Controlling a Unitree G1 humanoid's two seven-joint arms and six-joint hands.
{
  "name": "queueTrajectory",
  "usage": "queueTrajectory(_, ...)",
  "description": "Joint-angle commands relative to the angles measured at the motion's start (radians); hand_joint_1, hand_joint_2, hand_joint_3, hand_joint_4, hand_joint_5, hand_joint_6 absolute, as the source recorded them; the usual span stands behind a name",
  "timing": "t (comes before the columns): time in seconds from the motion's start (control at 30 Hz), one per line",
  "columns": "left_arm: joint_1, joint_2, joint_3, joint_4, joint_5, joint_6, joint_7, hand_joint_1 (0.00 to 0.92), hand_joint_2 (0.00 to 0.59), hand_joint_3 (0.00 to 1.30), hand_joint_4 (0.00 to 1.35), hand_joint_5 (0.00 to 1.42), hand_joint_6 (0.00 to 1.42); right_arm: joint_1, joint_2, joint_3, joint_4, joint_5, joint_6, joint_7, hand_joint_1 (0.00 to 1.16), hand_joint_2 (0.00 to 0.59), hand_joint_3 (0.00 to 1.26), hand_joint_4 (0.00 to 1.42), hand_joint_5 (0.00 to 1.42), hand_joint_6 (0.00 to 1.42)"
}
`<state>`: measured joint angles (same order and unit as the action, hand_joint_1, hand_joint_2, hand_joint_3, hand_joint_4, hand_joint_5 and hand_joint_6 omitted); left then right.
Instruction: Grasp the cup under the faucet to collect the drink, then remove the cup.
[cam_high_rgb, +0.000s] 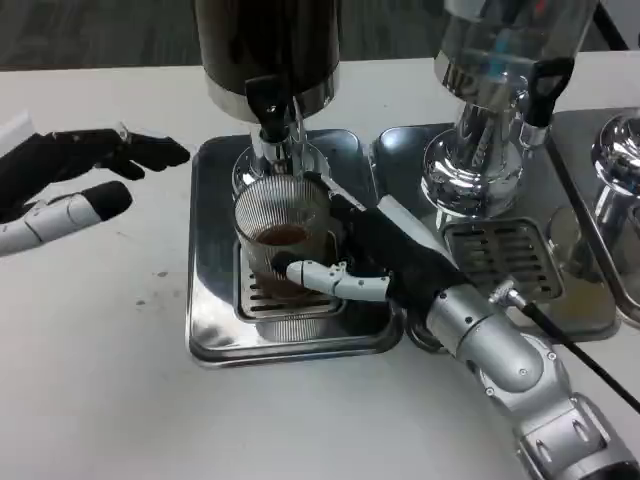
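The right hand (365, 265) is open around the cup (283, 240), a ribbed transparent glass, and has not yet closed on it; one white finger lies across the front of the glass and the dark ones reach behind it. The cup stands on the grate of the drip tray (215, 330), directly under the black faucet (270, 118) of the dark dispenser (265, 50), and a brown drink fills the lower part of it. The left hand (75, 180) hovers over the white table (100, 380), to the left of the tray and apart from it, with its fingers stretched and spread, holding nothing. A second, clear dispenser (500, 60) stands to the right on its own tray
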<state>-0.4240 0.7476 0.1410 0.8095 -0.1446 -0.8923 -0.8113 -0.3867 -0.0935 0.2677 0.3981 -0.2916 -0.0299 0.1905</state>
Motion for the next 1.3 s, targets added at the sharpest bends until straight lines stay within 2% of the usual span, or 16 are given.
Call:
queueTrajectory(0.03, 0.018, 0.012, 0.0, -0.014, 0.012, 0.005, 0.01, 0.0, 0.109, 0.38, 0.3, 0.28, 0.33, 0.015, 0.01, 0.02, -0.044, -0.038, 0.036, -0.04, 0.6, 0.202, 0.0, 0.0, 0.0, 0.01)
queueTrajectory(0.47, 0.024, 0.014, -0.004, -0.018, 0.019, 0.008, 0.01, 0.0, 0.111, 0.39, 0.31, 0.3, 0.36, 0.028, 0.032, 0.062, -0.066, -0.082, 0.096, -0.076, 0.6, 0.202, 0.0, 0.0, 0.07, 0.11)
queueTrajectory(1.0, 0.03, 0.022, -0.003, -0.023, 0.024, 0.014, 0.01, 0.0, 0.133, 0.4, 0.33, 0.3, 0.37, 0.025, 0.059, 0.08, -0.058, -0.101, 0.123, -0.13, 0.61, 0.208, 0.0, 0.0, 0.19, 0.21)
queueTrajectory(1.17, 0.034, 0.021, -0.006, -0.024, 0.025, 0.014, 0.008, 0.0, 0.136, 0.41, 0.33, 0.3, 0.37, 0.033, 0.065, 0.085, -0.064, -0.109, 0.135, -0.149, 0.61, 0.207, 0.0, 0.09, 0.28, 0.29)
queueTrajectory(1.3, 0.034, 0.02, -0.007, -0.026, 0.025, 0.015, 0.007, 0.0, 0.138, 0.41, 0.33, 0.31, 0.38, 0.044, 0.072, 0.088, -0.07, -0.12, 0.139, -0.176, 0.61, 0.207, 0.06, 0.19, 0.34, 0.36)
